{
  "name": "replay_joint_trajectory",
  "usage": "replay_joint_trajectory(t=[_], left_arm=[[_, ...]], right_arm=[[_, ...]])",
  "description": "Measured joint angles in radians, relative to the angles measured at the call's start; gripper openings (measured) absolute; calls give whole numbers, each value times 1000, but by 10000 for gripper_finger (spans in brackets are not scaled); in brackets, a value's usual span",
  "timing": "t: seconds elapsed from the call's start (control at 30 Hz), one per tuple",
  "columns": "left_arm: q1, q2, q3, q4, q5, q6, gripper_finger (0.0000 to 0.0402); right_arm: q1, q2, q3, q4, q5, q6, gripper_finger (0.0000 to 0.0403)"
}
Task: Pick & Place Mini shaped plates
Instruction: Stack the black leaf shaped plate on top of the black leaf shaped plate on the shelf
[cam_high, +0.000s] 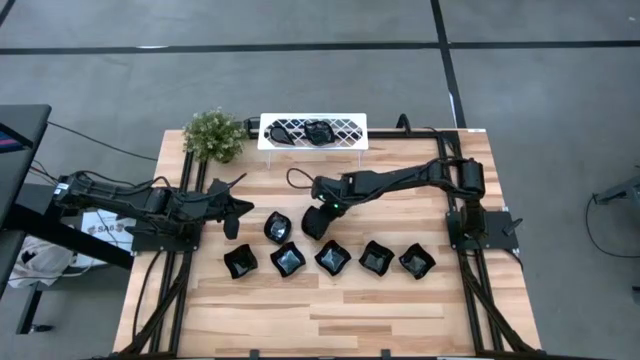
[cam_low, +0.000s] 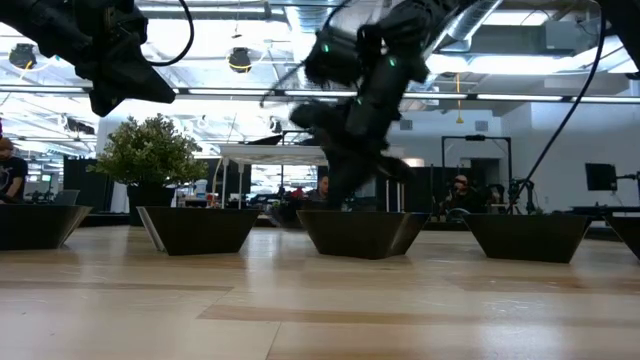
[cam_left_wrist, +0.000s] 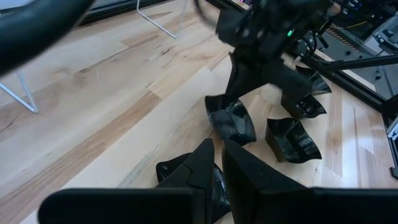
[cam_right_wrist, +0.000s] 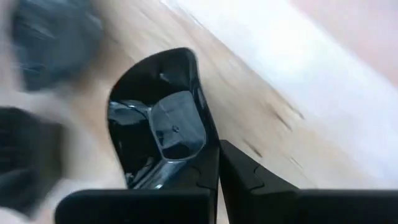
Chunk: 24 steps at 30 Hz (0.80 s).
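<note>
Several glossy black mini shaped plates sit on their bases on the wooden table: a near row and one more behind it. Two lie on top of the white lattice rack at the far edge. My right gripper is shut on another plate at the table's middle. My left gripper hovers shut and empty at the left, above the table. My right gripper pinches the plate's side wall at its rim, one finger inside the bowl and the other outside. The fingers slant down from the table's right. The plate sits tilted in the hold; whether its lower edge is clear of the table I cannot tell.
A small green potted plant stands at the far left beside the rack. Black frame rails run along the table's left and right sides. Bare wood lies in front of the near row.
</note>
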Motion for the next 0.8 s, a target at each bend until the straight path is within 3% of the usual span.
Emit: replay_joint_trajectory(t=[0.17,0.43,0.8], left_arm=[[0,0,0,0,0,0,33],[0,0,0,1,0,0,33],[0,0,0,20,0,0,33]], right_arm=[[0,-37,106,-48,-7,-89,1],[-9,-132,372,-340,-29,-317,0],[-205,-154,693,-604,-3,-809,0]])
